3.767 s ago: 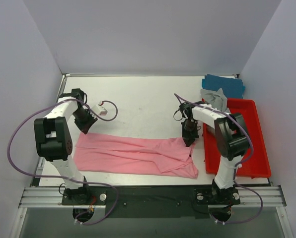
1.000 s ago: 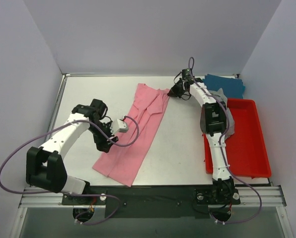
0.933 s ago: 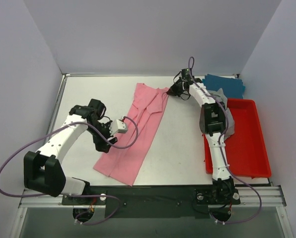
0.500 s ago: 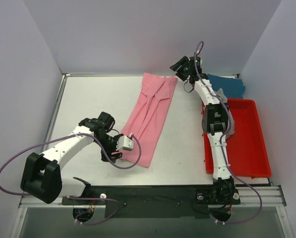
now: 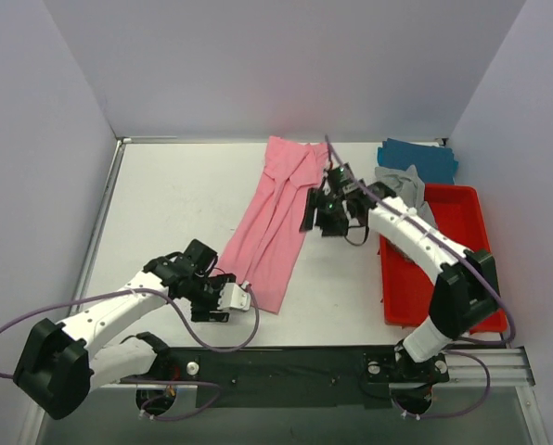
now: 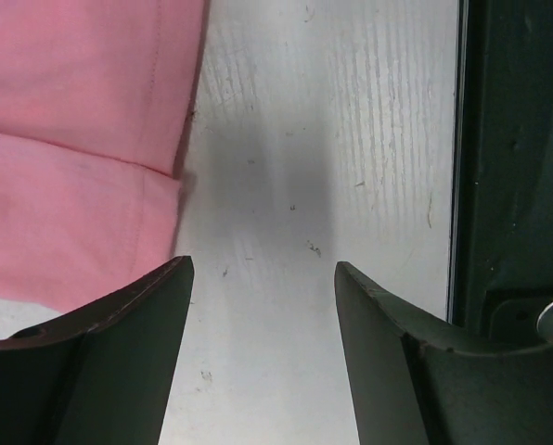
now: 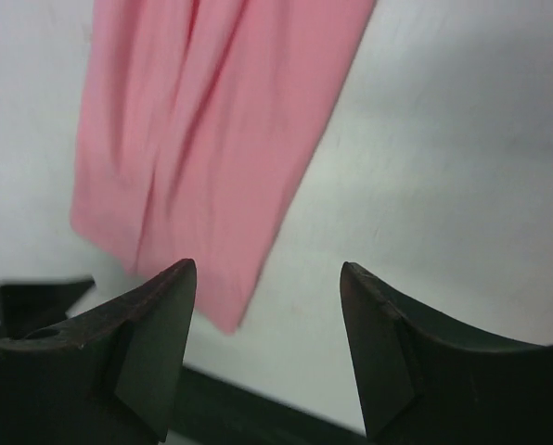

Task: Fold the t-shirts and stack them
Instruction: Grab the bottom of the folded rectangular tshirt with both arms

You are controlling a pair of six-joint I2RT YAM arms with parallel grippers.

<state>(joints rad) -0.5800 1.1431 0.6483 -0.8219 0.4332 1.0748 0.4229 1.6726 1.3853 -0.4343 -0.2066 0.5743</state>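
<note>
left jaws wide, beside pink t-shirt [image 5: 278, 215] | right jaws wide, apparently holding nothing

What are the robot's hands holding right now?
Nothing. The left gripper and right gripper are both open; the pink t-shirt lies free on the table.

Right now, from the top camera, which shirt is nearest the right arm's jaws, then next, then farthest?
1. Pink shirt, just to their left.
2. Grey shirt, on the red bin's far corner.
3. Blue shirt, far right corner of the table.
</note>
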